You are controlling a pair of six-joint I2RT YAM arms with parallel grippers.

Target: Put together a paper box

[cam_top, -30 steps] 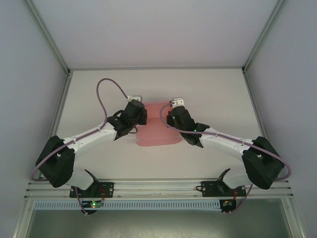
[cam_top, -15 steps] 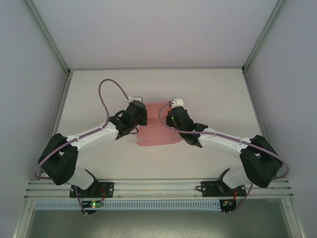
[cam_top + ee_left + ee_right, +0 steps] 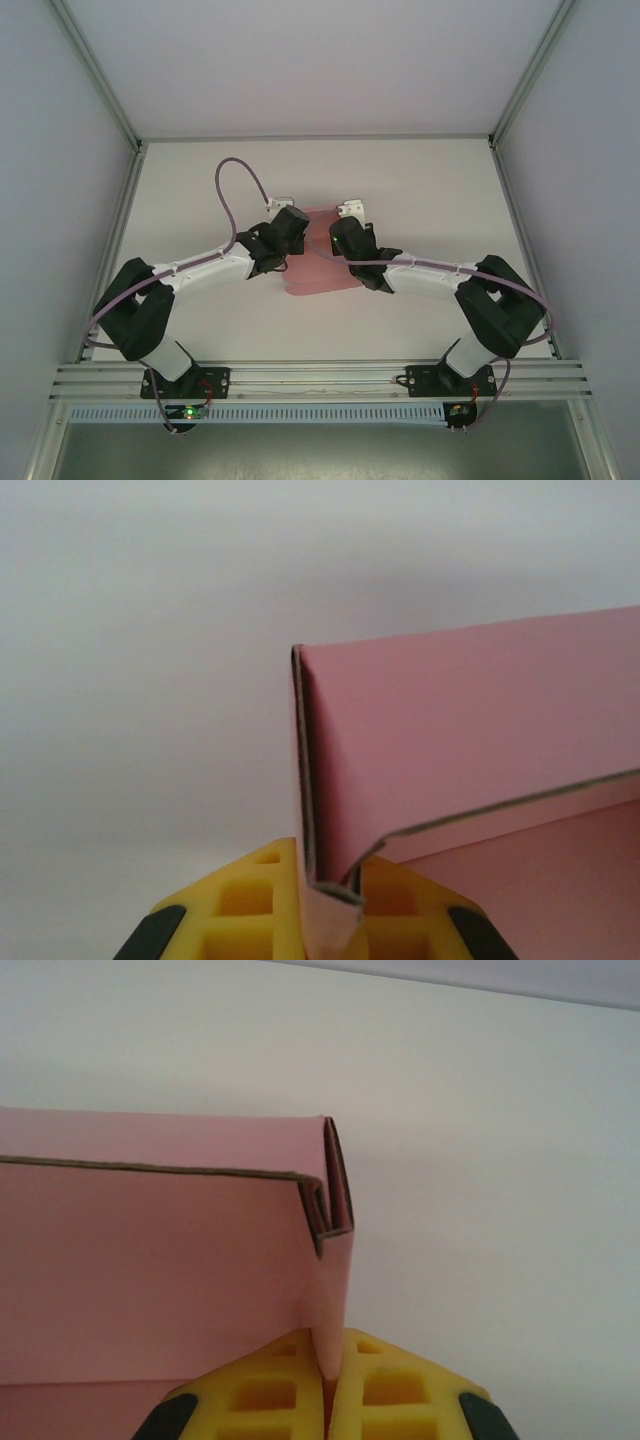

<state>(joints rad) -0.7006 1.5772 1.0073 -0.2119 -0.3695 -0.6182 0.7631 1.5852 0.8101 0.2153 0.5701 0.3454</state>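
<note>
Checking in from my end: my left hand (image 3: 330,905) is pinched tight on the left end wall of the pink thin-card paper box (image 3: 480,730). My right hand (image 3: 328,1365) is clamped the same way on the folded flap at the box's right end. The box sits mid white table (image 3: 420,190), between both hands, with a long wall standing up past the fingers.
</note>
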